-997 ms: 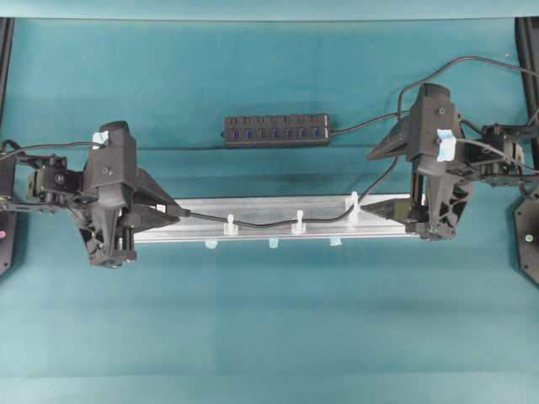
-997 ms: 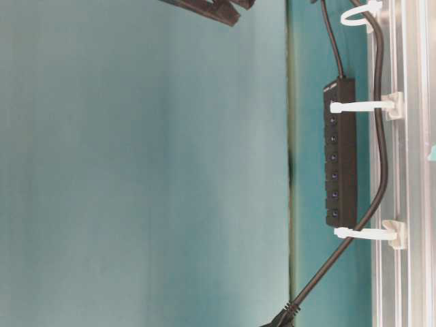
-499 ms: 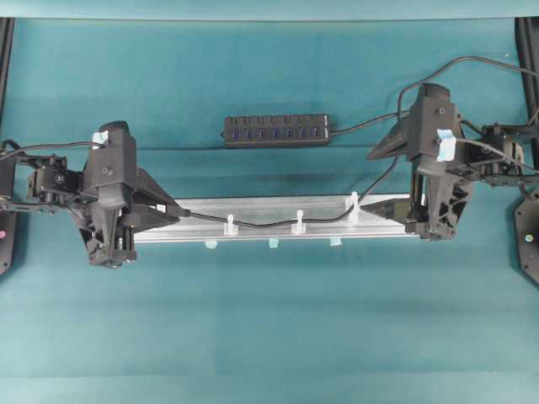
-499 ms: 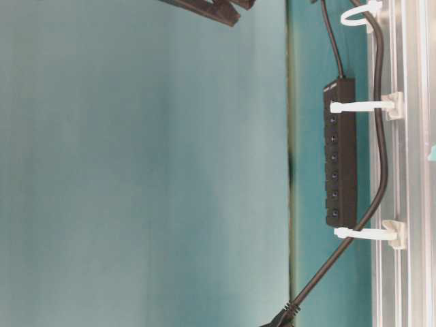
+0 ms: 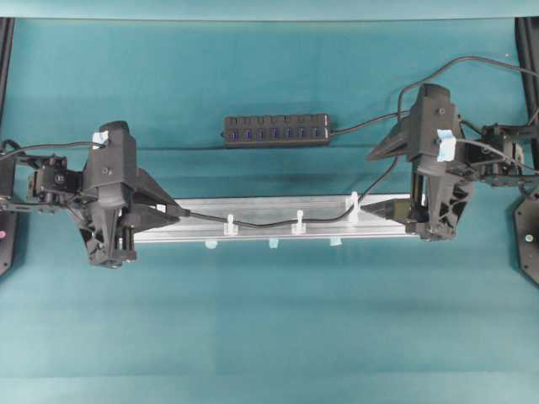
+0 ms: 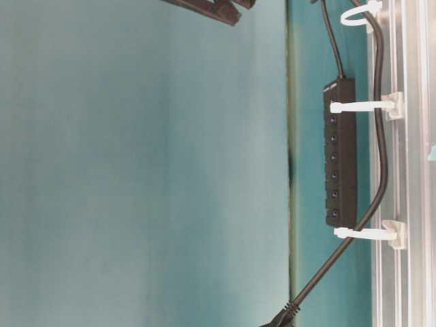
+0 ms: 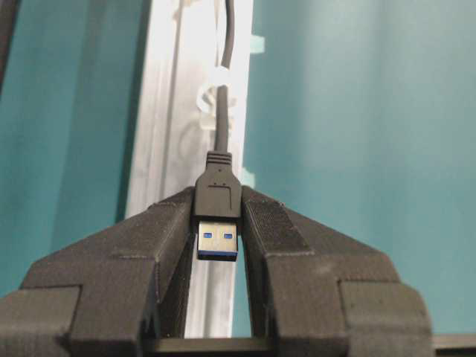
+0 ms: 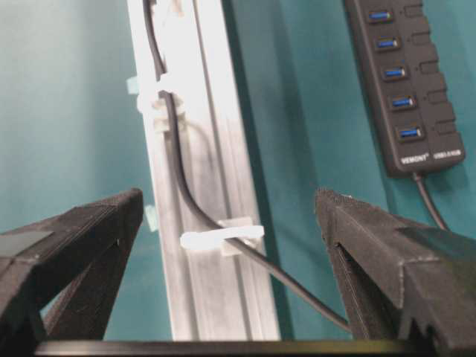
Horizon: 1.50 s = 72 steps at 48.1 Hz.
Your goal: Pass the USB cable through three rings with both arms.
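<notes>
Overhead: rail (image 5: 278,204) lies crosswise on the teal bench (image 5: 269,320). Three rings stand along it, left (image 5: 229,225), middle (image 5: 297,225), right (image 5: 354,207). Cable (image 5: 261,223) runs from the left tool (image 5: 178,212) at the rail's left end, through all three rings, then up past the right arm to the hub (image 5: 276,130) behind the rail. Right tool (image 5: 389,207) sits at the rail's right end, just beside the right ring, apart from the cable. Pale tape tabs (image 5: 273,244) along the rail's front edge.

Table-level: view is turned on its side. Cable (image 6: 380,143) passes through three rings, (image 6: 360,13), (image 6: 361,105), (image 6: 364,233), along the rail (image 6: 405,170); hub (image 6: 340,153) beyond.

Left wrist: left tool (image 7: 217,223) clamped on the cable's plug (image 7: 217,204), metal end with blue insert pointing at the camera. Cable (image 7: 223,104) leads off through a ring (image 7: 216,82) over the rail (image 7: 167,134).

Right wrist: right tool (image 8: 227,216) spread wide, holding nothing. Between its jaws, cable (image 8: 178,171) threads two rings, (image 8: 222,238) and (image 8: 160,97), on the rail (image 8: 208,297). Hub (image 8: 405,82) at upper right.
</notes>
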{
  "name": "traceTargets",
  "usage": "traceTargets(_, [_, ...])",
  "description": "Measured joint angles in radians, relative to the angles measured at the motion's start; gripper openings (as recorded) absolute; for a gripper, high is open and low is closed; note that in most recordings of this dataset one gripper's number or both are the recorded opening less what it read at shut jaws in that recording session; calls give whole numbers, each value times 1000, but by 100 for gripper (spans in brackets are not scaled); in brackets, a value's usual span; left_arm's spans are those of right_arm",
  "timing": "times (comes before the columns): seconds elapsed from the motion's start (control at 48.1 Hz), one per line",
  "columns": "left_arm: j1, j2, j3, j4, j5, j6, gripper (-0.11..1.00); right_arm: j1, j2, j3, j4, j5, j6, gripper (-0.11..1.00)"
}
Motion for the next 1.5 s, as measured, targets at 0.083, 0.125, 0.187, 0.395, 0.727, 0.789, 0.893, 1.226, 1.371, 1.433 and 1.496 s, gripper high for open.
traceTargets(0.083, [0,0,0,0,0,0,22,-2,0,0,0,2,0,90])
traceTargets(0.125, [0,0,0,0,2,0,22,-2,0,0,2,0,0,90])
traceTargets(0.187, [0,0,0,0,0,0,22,-2,2,0,0,0,0,90])
traceTargets(0.395, [0,0,-2,0,0,0,22,0,0,0,0,2,0,90])
traceTargets(0.727, [0,0,0,0,2,0,22,0,2,0,2,2,0,90])
traceTargets(0.789, [0,0,0,0,0,0,22,0,0,0,2,2,0,90])
traceTargets(0.893, [0,0,0,0,0,0,22,0,2,2,2,0,0,90])
traceTargets(1.226, [0,0,0,0,2,-2,22,0,8,6,2,-2,28,90])
traceTargets(1.371, [-2,0,-2,0,0,-2,22,0,9,12,2,-2,29,90])
traceTargets(1.433, [0,-2,-2,-2,0,-2,22,2,9,12,0,-2,28,90])
traceTargets(1.496, [0,0,0,0,0,-2,22,2,8,12,2,-2,28,90])
